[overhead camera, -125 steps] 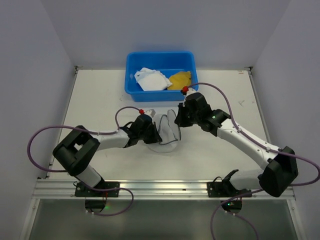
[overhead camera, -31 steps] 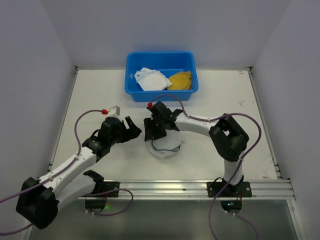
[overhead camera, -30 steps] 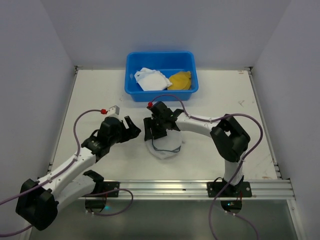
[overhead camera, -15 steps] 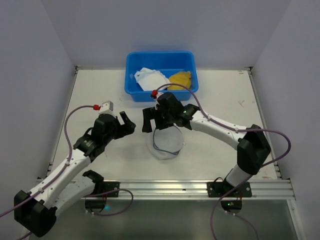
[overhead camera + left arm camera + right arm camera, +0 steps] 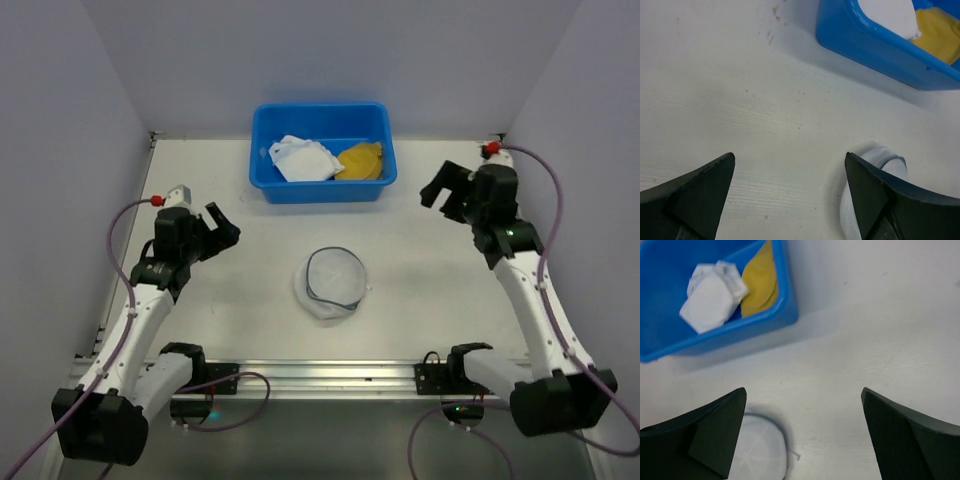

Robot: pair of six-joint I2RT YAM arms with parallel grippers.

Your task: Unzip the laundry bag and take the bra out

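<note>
Right pincer (image 5: 442, 198) now off mesh bag (image 5: 333, 278)

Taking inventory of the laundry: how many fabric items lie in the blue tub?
2: a white bundle at the left of the tub, a yellow piece at its right. Others may be hidden underneath.

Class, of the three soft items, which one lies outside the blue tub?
The round white mesh laundry bag, alone on the table; the white bundle and the yellow cloth both lie inside the tub.
</note>
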